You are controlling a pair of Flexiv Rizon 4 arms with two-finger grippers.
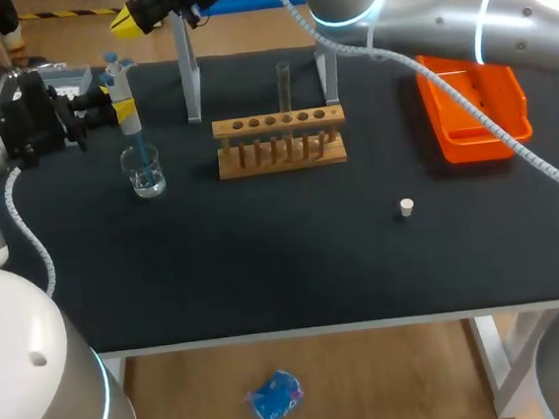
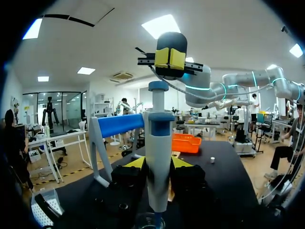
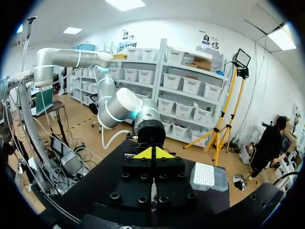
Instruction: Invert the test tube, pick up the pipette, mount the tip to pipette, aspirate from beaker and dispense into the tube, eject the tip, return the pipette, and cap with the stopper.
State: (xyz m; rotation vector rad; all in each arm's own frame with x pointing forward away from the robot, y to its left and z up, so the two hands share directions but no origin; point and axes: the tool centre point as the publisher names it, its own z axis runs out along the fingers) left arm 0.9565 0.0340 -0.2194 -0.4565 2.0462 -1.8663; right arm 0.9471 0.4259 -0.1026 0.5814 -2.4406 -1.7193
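- The pipette (image 2: 158,157) stands upright with its long axis vertical. The left end effector (image 2: 158,164) pinches its body from both sides.
- Its lower end points down into the glass beaker (image 1: 144,171), which sits directly under the left end effector on the tabletop (image 1: 284,259). Whether the tip reaches the liquid cannot be told.
- The plunger button is at the top of the pipette. The right end effector (image 2: 170,58) hangs above it but off to one side, not yet in line with it, with its yellow fingers pressed together and holding nothing. It looks very close to the button, but contact cannot be told.
- Judgement: the step in hand is aspirating. It depends on the right end effector coming straight down along the pipette's axis, since a sideways push could tilt the pipette in the left grasp.
- The test tube (image 1: 284,85) stands upright in the wooden rack (image 1: 280,140), off to the side of both end effectors. The right arm is nearer to it.
- The white stopper (image 1: 407,207) lies alone on the tabletop, well apart from both end effectors.
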